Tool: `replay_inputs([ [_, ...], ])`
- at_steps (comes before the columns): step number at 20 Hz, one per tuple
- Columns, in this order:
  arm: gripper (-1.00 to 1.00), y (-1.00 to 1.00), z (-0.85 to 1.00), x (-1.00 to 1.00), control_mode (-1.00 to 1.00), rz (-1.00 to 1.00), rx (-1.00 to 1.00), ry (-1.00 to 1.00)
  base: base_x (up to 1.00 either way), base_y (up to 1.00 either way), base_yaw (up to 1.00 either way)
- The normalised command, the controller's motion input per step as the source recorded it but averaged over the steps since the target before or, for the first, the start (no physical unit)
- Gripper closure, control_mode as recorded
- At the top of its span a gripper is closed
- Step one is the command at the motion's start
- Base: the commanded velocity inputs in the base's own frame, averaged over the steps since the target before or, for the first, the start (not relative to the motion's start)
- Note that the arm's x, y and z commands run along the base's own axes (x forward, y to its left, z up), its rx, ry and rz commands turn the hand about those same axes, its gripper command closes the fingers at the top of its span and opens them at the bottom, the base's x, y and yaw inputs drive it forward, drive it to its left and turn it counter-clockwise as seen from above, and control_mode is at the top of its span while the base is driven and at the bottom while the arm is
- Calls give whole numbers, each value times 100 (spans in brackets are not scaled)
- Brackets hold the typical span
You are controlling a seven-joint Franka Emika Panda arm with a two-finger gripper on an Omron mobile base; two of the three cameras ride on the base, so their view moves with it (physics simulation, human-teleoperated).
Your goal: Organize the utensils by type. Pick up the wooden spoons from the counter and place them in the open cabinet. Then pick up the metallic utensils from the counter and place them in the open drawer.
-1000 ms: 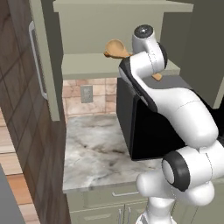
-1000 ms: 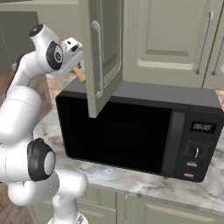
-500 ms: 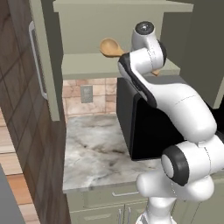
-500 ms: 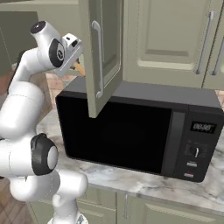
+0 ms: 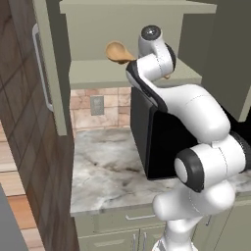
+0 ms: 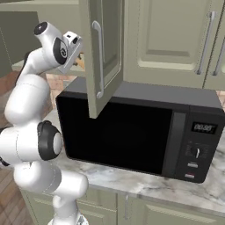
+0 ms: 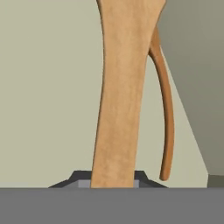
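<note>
My gripper [image 7: 113,178] is shut on the long wooden spoon [image 7: 122,87], whose broad handle rises straight up the hand view. In the left base view my gripper [image 5: 139,62] is up inside the open cabinet [image 5: 98,73], and the spoon's round bowl [image 5: 116,51] sticks out to the left just above the shelf. The slim, stick-like wooden spoon [image 7: 168,113] shows right beside the held one, over the pale shelf. In the right base view my gripper [image 6: 74,52] sits behind the open cabinet door [image 6: 105,52]. The marbled counter [image 5: 105,166] lies below. The metallic utensils and the drawer are out of view.
A black microwave [image 6: 132,127] stands on the counter under the cabinet, close beneath my arm. The swung-open cabinet door with its bar handle [image 6: 97,59] hangs right of my hand. A tall cabinet side [image 5: 49,68] borders the shelf on the left.
The hand has carried the long spoon a little further left along the shelf, so its bowl now sits nearer the cabinet's left side. The grip stays closed.
</note>
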Motion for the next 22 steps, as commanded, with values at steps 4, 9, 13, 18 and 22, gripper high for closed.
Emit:
replay_inputs([
  [4,100,0,6,53,-100,0,-1,-2,0,0,0],
  [9,100,1,2,59,-100,0,-2,0,0,0,0],
  [13,100,11,-1,39,-100,0,-7,-1,0,0,0],
  [18,100,11,0,32,-100,0,-4,-3,0,0,0],
  [22,100,6,0,48,-100,0,-1,-2,0,0,0],
])
